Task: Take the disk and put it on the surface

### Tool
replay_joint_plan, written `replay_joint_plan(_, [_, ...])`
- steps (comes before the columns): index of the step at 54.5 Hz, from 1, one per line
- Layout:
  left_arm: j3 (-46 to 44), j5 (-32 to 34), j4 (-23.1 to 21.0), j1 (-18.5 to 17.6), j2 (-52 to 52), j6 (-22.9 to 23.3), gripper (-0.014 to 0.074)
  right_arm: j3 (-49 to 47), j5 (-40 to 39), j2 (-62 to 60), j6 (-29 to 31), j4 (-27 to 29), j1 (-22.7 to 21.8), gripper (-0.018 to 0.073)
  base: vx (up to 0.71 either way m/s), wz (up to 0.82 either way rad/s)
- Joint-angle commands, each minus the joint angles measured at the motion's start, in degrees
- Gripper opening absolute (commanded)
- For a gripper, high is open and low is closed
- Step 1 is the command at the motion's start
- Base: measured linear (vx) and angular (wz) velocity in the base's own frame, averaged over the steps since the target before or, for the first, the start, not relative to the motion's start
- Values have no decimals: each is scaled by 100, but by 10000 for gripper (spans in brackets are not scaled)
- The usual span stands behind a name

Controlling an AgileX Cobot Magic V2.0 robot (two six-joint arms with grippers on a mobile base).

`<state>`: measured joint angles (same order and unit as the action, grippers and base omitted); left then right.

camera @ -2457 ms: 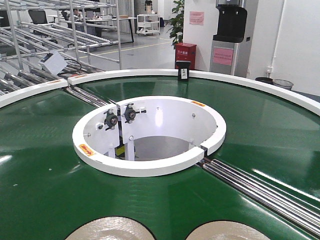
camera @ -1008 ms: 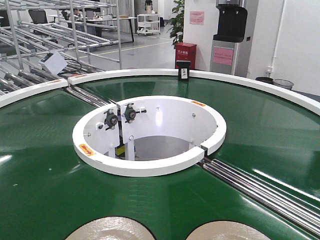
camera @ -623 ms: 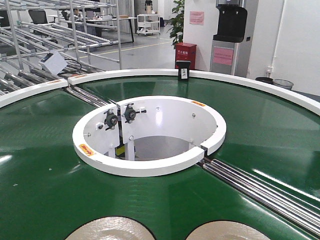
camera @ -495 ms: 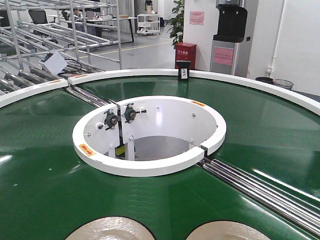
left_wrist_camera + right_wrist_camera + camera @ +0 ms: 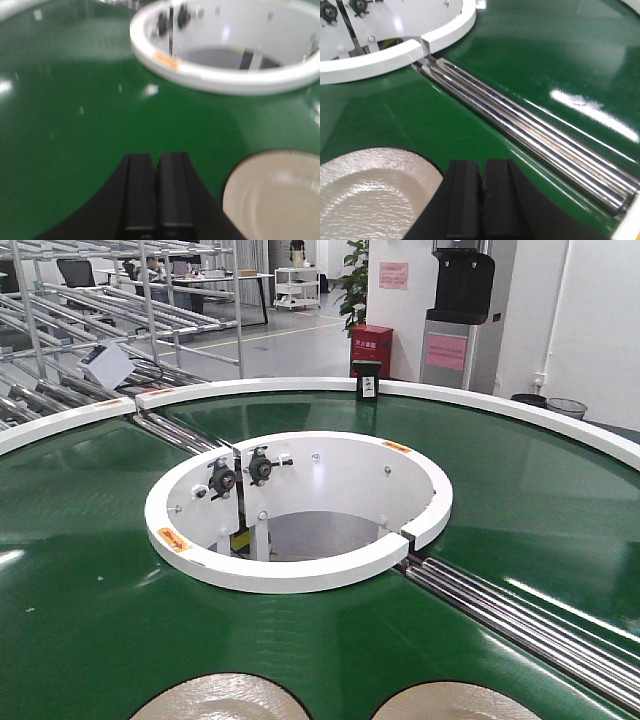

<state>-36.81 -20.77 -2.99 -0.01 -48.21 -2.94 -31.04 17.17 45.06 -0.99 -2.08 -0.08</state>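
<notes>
On the near side of the white ring [image 5: 300,575], at the bottom edge of the front view, two pale beige disks lie flat on the green belt [image 5: 90,620]. The left disk [image 5: 215,700] and the right disk [image 5: 455,705] sit side by side, apart from each other and well clear of the ring. Both are cut off by the frame.

From a split in the ring's near-right rim, a band of steel rollers [image 5: 520,625] runs outward across the belt, passing just right of the right disk.

The left gripper [image 5: 156,160] is over bare belt on the ring's near-left side. Its black fingers are pressed together with nothing between them. A disk lies to its right, not touching it. This wrist view is blurred.

The right gripper [image 5: 481,167] is on the ring's near-right side, between a rough-textured disk on its left and the rollers on its right. Its fingers are likewise pressed flat against each other and hold nothing. I cannot tell how high either gripper sits above the belt.

Beyond the ring, a small black box [image 5: 367,385] stands on the belt's white outer rim.
</notes>
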Motion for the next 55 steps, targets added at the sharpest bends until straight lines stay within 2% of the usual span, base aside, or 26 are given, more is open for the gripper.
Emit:
replay_joint_plan(1, [-153, 163, -53, -2, -279, 182, 214, -195, -463, 94, 21, -42, -2, 183, 0, 0])
replay_joint_plan(8, [-153, 149, -27, -2, -701, 215, 358, -195, -463, 177, 21, -42, -2, 295, 0, 0])
replay_joint_plan(14, [-153, 142, -27, -2, -1039, 226, 430, -158, -478, 177, 21, -42, -2, 377, 0, 0])
replay_joint_plan(26, [-179, 126, -500, -2, -1702, 425, 436, -154, -442, 177, 21, -42, -2, 444, 0, 0])
replay_joint_plan(35, [-194, -1, -1417, -2, -2323, 56, 405, -154, -437, 177, 21, -47, -2, 444, 0, 0])
replay_joint_plan(40, [-194, -51, -2171, 4, -2567, -565, 406, -154, -423, 177, 21, -60, -2, 444, 0, 0])
replay_joint_plan(55, [-194, -499, -5425, 4, -3221, -3848, 407, -147, -268, 177, 21, -60, -2, 444, 0, 0])
